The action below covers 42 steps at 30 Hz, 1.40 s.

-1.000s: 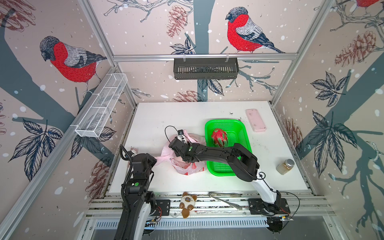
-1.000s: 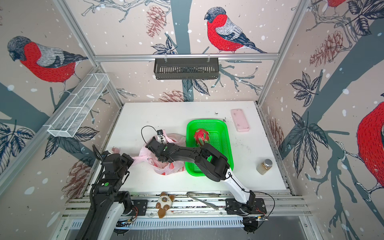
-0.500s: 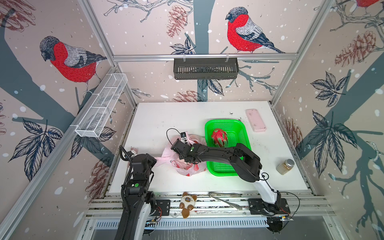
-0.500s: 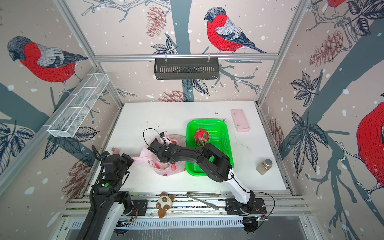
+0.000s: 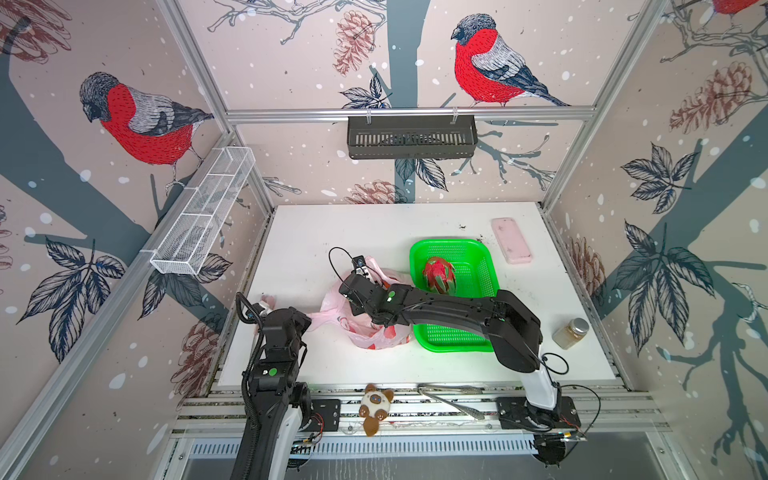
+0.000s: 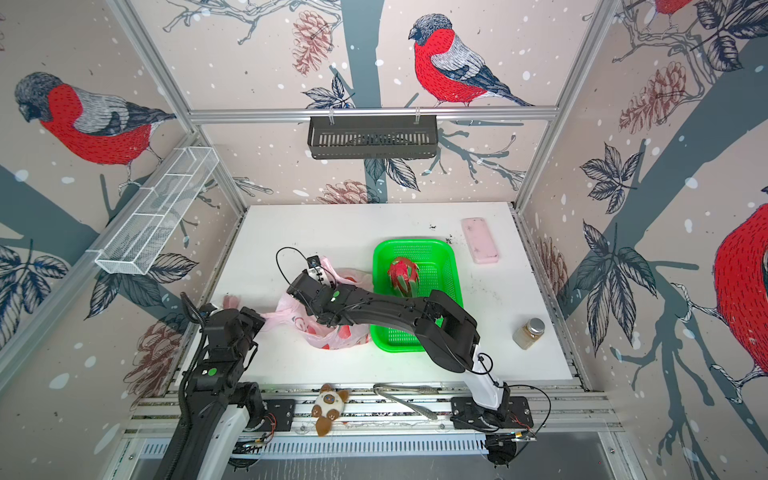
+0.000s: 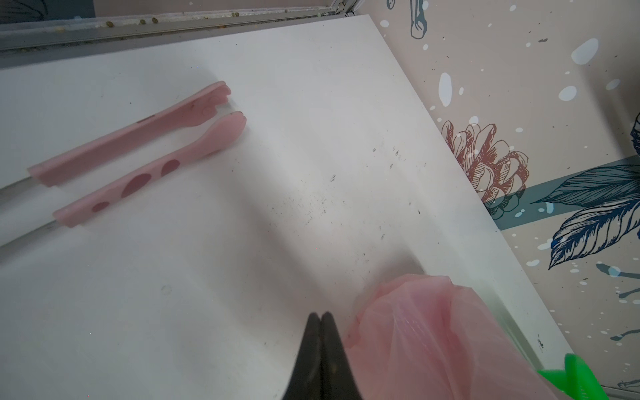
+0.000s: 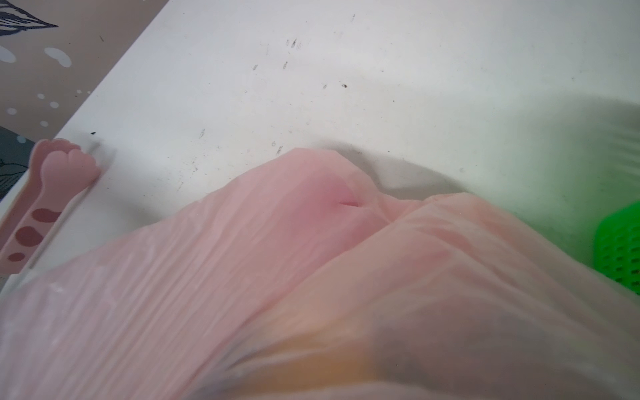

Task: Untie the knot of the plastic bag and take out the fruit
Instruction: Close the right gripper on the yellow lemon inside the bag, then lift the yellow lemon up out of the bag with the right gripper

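White table (image 5: 316,232): left gripper (image 7: 320,318) seemingly pinches plastic bag (image 7: 433,332).

Free: far half of table (image 5: 353,232), from left wall to slab (image 5: 512,242), and the strip between basket (image 5: 478,266) and jar (image 5: 571,332). Blocked: bag (image 5: 374,338) at centre, touching basket's left wall, with right arm (image 5: 457,309) lying across both; tongs (image 7: 135,135) at left edge.

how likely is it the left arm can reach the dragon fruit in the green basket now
Probably not: the left pincer is shut on the plastic bag, and that bag plus the outstretched right arm lie between it and the dragon fruit in the green basket.
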### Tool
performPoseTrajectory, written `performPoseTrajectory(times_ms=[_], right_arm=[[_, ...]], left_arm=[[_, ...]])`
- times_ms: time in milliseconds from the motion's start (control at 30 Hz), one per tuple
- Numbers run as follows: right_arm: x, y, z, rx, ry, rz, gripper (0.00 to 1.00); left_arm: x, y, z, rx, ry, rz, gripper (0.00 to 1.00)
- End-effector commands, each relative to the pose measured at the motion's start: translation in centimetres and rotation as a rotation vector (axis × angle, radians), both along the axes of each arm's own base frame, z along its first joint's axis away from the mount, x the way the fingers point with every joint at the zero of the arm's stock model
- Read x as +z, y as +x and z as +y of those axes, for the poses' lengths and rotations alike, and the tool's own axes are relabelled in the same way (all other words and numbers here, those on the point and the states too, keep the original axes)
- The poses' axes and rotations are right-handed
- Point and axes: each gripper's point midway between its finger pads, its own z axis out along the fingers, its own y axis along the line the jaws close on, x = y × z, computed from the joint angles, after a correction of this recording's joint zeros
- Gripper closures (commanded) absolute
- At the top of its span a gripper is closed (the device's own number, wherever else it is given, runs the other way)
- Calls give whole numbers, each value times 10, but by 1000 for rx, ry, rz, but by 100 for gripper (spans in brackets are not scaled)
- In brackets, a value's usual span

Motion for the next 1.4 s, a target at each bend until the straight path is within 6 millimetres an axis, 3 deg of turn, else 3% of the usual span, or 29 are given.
performPoseTrajectory(times_ms=[0,300,700,1067,1367], right_arm=[[16,-6,5,44,15,-26,71],[63,-19,6,91,40,-103,72],[133,-24,5,106,91,-239,73],[211,2,-27,18,198,-400,73],[241,22,-47,-7,259,-436,74]], left_arm=[[20,10,6,34,16,-79,100],[49,25,15,70,58,-137,100],[90,30,37,152,158,-199,100],[109,32,41,132,178,-212,100],[116,30,43,127,182,-215,100]])
